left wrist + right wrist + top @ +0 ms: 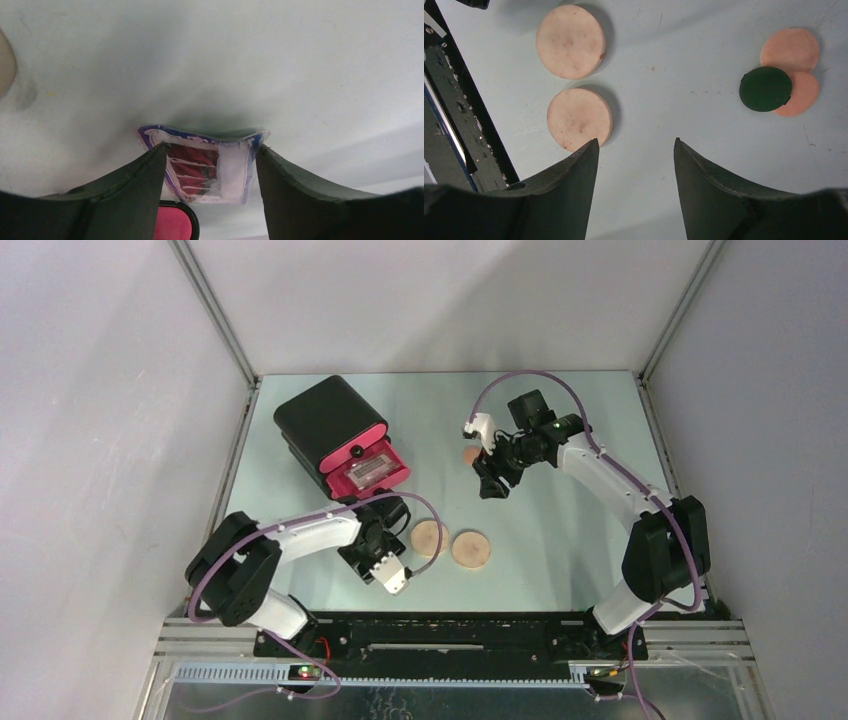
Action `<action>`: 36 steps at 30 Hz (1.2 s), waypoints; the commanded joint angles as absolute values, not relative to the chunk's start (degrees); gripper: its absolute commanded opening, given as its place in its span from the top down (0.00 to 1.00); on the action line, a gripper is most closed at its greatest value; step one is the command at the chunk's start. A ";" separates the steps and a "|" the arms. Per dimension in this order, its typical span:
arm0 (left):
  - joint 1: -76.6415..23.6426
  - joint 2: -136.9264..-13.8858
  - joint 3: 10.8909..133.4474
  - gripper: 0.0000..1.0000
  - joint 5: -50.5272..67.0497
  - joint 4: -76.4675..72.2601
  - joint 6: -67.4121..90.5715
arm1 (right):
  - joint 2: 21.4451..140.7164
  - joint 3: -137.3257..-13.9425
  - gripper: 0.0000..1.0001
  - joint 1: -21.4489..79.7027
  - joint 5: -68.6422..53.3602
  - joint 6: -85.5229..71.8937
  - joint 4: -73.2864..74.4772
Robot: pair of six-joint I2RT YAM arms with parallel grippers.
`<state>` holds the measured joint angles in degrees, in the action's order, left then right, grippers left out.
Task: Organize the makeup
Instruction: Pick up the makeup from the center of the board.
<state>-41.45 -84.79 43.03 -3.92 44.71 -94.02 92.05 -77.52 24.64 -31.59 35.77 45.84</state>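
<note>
My left gripper is closing on the clear packet, which has red contents and a purple border and spans the gap from fingertip to fingertip. In the top view this gripper is in front of the open lower pink drawer. My right gripper is open and empty above the table, also seen in the top view. Two tan discs lie just beyond its left finger. A dark-green round overlaps two peach rounds. The sticks and the palette are out of view.
The black box with pink drawers stands at the back left, with one pink drawer front below the packet. The tan discs lie near the front middle. The black base rail runs along the near edge.
</note>
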 commanded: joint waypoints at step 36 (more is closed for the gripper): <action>-59.97 -65.86 65.61 0.88 14.58 53.48 -66.30 | 91.68 -77.50 0.36 20.93 -31.39 36.56 46.22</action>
